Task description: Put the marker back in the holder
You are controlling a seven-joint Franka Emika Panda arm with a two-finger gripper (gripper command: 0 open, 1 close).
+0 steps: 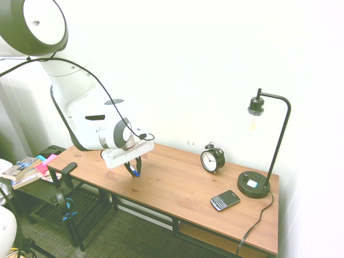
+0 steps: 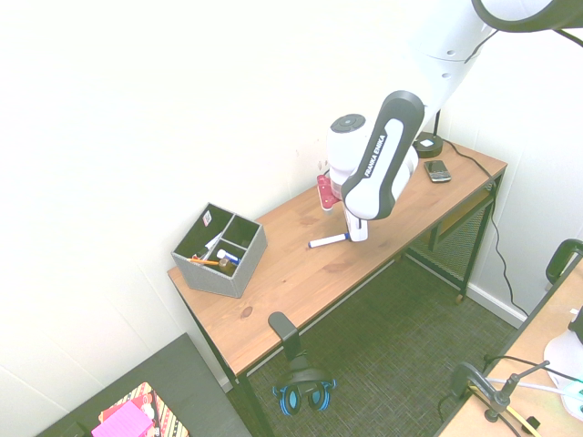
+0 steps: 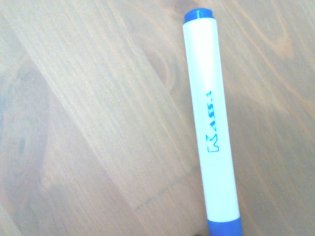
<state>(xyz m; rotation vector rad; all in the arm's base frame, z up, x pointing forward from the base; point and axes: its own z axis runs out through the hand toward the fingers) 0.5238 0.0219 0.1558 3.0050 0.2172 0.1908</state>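
Marker point(image 2: 328, 241) lies flat on the desk point(image 2: 301, 273), white barrel with blue at both ends, well apart from the grey holder point(image 2: 219, 264) that stands near the desk's far end by the wall. Your tool point(image 2: 357, 235) points straight down over the marker's end nearest the arm. Its fingers look part-way in, but you cannot tell from these views whether they already press the barrel or still stand off it. Before you lift, make sure both fingers meet the barrel squarely across its width, not on the cap, so it won't pivot. Rise straight up, carry it over the holder's open compartments, which already hold pens, and tilt it so one end goes in first.
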